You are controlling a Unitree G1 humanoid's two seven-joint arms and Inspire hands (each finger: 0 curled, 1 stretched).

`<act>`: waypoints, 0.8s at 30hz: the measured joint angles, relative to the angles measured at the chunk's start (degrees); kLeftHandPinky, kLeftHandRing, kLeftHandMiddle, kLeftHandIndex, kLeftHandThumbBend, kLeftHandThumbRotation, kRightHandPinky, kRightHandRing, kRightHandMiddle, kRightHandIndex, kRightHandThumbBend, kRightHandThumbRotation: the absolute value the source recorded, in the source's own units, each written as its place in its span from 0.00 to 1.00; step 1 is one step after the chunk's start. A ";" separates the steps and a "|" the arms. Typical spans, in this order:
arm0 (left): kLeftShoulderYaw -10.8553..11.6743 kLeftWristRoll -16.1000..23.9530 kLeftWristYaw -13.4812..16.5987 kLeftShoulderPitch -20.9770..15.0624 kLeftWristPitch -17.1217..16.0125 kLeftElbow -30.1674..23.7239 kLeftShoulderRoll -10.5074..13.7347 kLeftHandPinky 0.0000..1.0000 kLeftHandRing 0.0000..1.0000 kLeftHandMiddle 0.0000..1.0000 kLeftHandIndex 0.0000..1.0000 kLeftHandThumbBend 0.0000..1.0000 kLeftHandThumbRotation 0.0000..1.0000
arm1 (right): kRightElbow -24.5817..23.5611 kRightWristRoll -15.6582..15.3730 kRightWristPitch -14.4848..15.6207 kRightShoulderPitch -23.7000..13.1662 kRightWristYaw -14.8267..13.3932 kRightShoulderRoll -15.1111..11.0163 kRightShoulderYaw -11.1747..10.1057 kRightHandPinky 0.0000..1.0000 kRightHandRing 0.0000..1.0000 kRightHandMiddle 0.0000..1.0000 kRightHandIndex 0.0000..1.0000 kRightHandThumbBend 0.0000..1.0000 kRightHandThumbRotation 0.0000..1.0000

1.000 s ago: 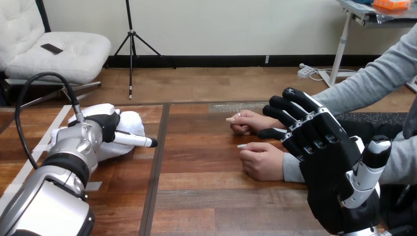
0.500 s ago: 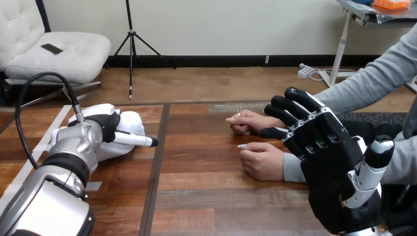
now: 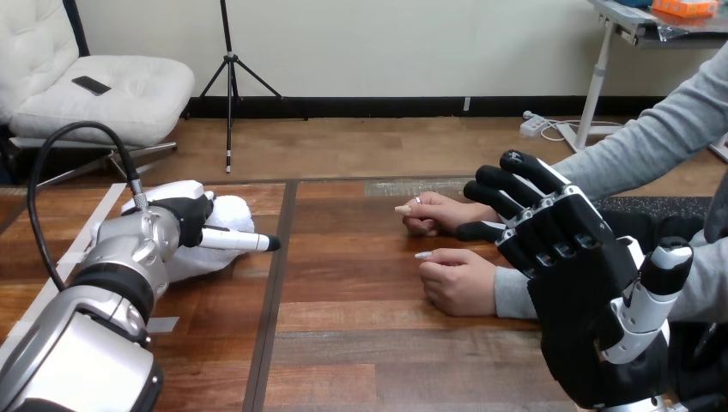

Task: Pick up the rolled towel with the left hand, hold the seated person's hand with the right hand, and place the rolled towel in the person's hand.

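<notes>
Movement over the last second is minimal. The left robot hand (image 3: 176,215) sits on the rolled towel (image 3: 225,215) at the left side of the bench (image 3: 360,343) and has crept slightly toward the bench's middle. The towel has not left the surface. White cloth shows beyond and beneath this robot hand, but whether the hand has clamped on the towel cannot be told from the head view. The right robot hand (image 3: 567,257) has hardly moved. It is raised at the right side with its fingers (image 3: 515,163) partly bent and side by side, and it holds nothing. In the view its fingertips overlap the wrist area of the person's farther hand (image 3: 438,210). Whether they touch cannot be told, and nothing is curled round that hand or wrist. The person's farther hand and the person's nearer hand (image 3: 459,279) lie on the bench where they were, one beside the other, loosely curled with palms down. Judged from this layout, the task is at an early stage: the towel pick-up is not confirmed, the hold on the person's hand is not yet made, and no palm is turned up to receive the towel. The towel and the person's hands are well apart.
</notes>
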 measured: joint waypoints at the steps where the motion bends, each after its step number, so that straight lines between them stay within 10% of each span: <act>1: 0.07 -0.17 0.01 0.00 -0.34 -0.05 0.11 1.00 1.00 1.00 1.00 0.87 0.87 | 0.00 0.00 -0.07 0.00 0.00 -0.01 -0.03 0.61 0.79 0.78 0.78 0.90 1.00; 24: 2.11 -3.01 -0.05 2.94 -7.74 -3.64 1.83 1.00 1.00 1.00 1.00 0.89 0.84 | 0.00 0.08 0.03 -0.20 -0.10 -0.10 -0.37 0.61 0.79 0.80 0.79 0.90 1.00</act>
